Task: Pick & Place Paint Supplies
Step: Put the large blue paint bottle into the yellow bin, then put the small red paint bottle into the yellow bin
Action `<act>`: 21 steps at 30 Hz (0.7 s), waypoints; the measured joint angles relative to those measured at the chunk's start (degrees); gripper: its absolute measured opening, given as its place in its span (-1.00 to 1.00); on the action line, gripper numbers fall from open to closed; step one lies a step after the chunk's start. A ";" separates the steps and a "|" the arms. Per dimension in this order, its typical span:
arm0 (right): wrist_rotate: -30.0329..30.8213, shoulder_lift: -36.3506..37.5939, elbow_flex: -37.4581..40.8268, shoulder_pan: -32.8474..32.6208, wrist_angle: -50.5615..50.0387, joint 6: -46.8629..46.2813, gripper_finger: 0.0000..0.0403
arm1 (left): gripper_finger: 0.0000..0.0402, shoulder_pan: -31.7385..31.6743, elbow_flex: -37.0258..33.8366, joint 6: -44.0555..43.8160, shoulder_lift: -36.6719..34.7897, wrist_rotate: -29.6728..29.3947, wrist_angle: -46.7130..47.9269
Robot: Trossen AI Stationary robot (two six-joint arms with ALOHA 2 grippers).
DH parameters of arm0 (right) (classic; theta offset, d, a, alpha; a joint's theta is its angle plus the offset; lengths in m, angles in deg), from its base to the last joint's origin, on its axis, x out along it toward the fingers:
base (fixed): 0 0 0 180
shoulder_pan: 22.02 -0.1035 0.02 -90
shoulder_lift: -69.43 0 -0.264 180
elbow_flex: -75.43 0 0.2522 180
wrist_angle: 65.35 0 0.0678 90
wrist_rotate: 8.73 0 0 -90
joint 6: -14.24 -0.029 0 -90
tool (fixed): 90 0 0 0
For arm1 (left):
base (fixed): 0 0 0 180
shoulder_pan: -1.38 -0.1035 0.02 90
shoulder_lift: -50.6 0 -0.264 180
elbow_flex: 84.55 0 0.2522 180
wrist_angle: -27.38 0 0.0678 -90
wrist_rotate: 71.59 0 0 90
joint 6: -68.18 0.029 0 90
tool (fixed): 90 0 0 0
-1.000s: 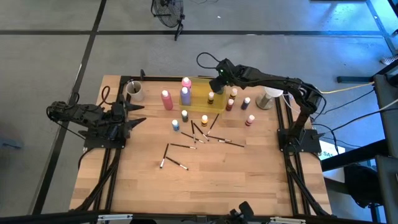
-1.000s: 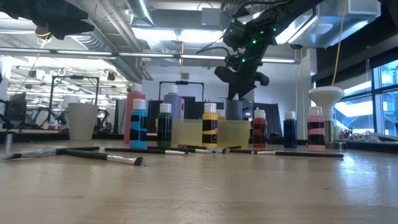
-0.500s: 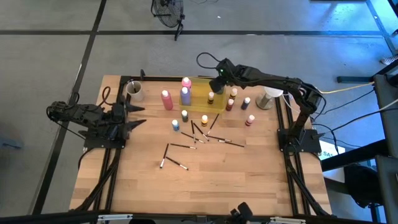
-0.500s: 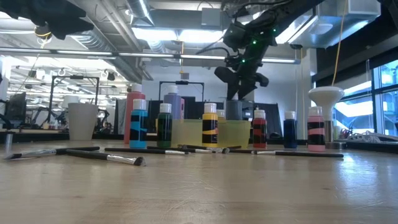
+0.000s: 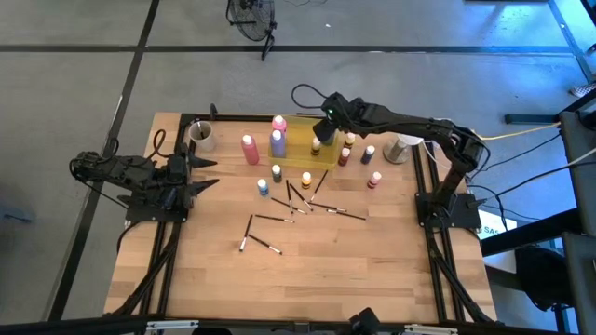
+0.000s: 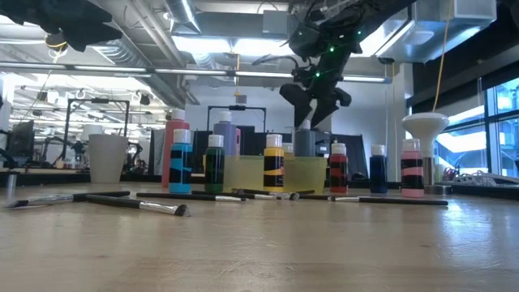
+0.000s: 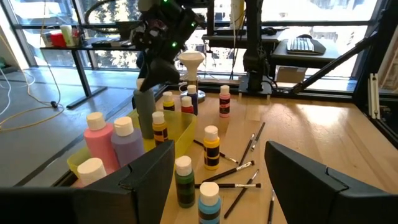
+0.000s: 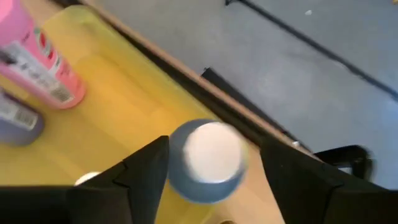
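Note:
A grey squeeze bottle (image 8: 208,158) with a white cap stands upright in the yellow tray (image 5: 300,130), resting on its base. My right gripper (image 8: 211,165) hangs open just above it, one finger on either side of the cap and clear of it; the low view shows this gripper (image 6: 314,109) over the grey bottle (image 6: 304,144). A pink bottle (image 5: 278,123) and a purple bottle (image 5: 277,142) also stand in the tray. Small bottles (image 5: 277,173) and brushes (image 5: 298,200) sit on the table. My left gripper (image 5: 200,172) waits open at the table's left.
A pink bottle (image 5: 249,149) stands left of the tray. Several small bottles (image 5: 369,154) stand right of it. A pale cup (image 5: 200,135) is at the far left and a white cup (image 5: 400,147) at the far right. More brushes (image 5: 261,244) lie toward the table's middle.
My right gripper has opened over the tray and let go of the grey bottle's top. The bottle stays upright in the tray.

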 joint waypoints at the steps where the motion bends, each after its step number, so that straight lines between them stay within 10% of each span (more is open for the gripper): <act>1: 0.72 0.36 -0.02 -0.08 0.28 0.00 0.33 | 0.23 0.01 0.00 0.00 -0.01 0.01 0.00; 21: 15.87 6.80 -0.12 -6.69 1.26 11.54 0.47 | 0.23 -0.01 0.00 0.85 -0.01 0.04 0.01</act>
